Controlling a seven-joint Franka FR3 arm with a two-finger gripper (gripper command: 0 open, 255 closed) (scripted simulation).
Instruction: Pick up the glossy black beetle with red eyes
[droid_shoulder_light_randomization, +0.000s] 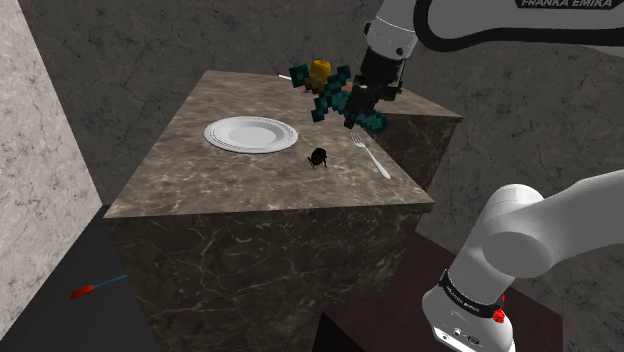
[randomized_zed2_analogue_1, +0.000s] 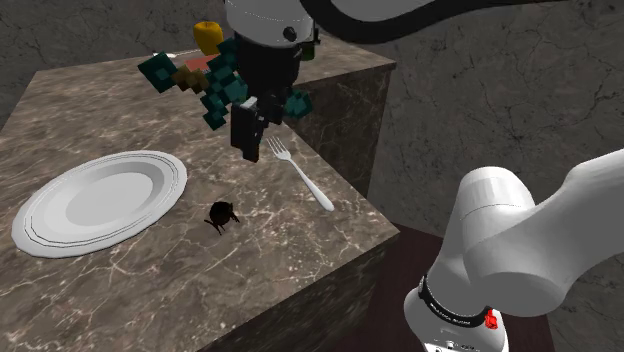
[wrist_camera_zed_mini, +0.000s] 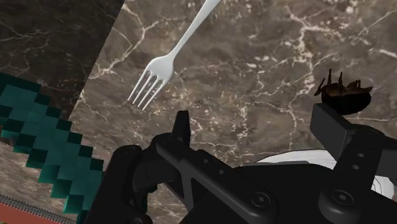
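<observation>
Stone-topped counter (droid_shoulder_light_randomization: 220, 185), brown marbled; white plate (droid_shoulder_light_randomization: 250, 134) lies flat on it, nothing on the plate; white fork (droid_shoulder_light_randomization: 371, 155) lies flat toward the counter's edge on the shoulder view's right, tines pointing toward the far end.

Beetle (droid_shoulder_light_randomization: 319, 156) sits on the bare counter top between plate and fork, close to the plate's rim but not touching it, apart from the fork; small, dark, shiny; eye colour too small to tell; second exterior view has the beetle (randomized_zed2_analogue_1: 222, 215) just off the plate (randomized_zed2_analogue_1: 100, 200) with the fork (randomized_zed2_analogue_1: 300, 172) on the far side of it.

Gripper (droid_shoulder_light_randomization: 362, 106) hangs above the counter near the fork's tines, pointing down, off the surface; gripper (randomized_zed2_analogue_1: 250, 140) is well short of the beetle; jaws stand wide apart, nothing between them; in the wrist view the gripper (wrist_camera_zed_mini: 257, 121) looks down on the counter (wrist_camera_zed_mini: 254, 63), the beetle (wrist_camera_zed_mini: 343, 95) just past the tip of one finger, not between the two, not touched; fork (wrist_camera_zed_mini: 167, 63) lies beyond the other finger.

Teal blocky thing (droid_shoulder_light_randomization: 327, 100) behind the gripper at the counter's far end; yellow thing (droid_shoulder_light_randomization: 320, 68) beyond it; what either is, cannot tell.
</observation>
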